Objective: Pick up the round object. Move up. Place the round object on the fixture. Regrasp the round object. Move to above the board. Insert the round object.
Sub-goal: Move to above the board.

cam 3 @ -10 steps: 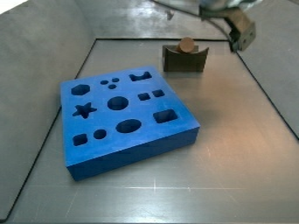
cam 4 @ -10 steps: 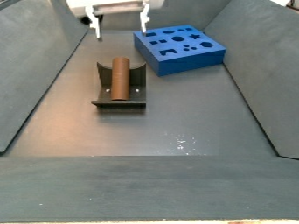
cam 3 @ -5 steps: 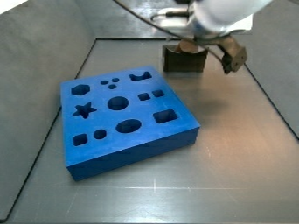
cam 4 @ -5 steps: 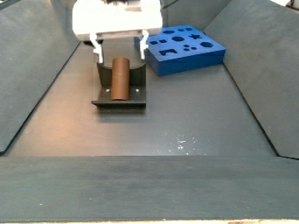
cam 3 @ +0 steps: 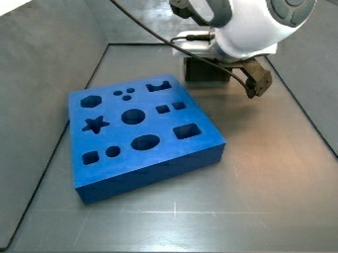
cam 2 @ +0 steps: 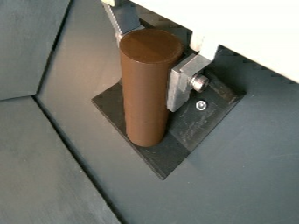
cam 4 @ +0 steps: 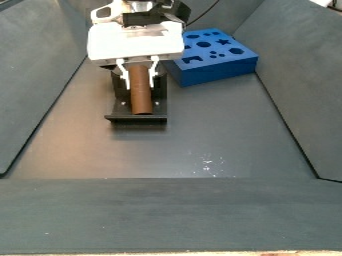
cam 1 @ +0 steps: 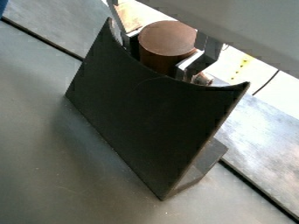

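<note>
Board: blue foam slab with star, round, oval and rectangular cutouts, lying on the grey floor left of the fixture in a side view; also seen at the far right, right beside the gripper.

Fixture: dark block on a base plate, mid-floor, with the peg resting along its notch. In a side view it is partly hidden behind the arm.

Peg: brown cylinder, lying in the fixture's notch; its round end shows in a wrist view, its full length in a wrist view.

Gripper: lowered over the fixture, straddling the peg's far end. Fingers sit just beside the peg on either side; whether the pads actually press it cannot be told.
</note>
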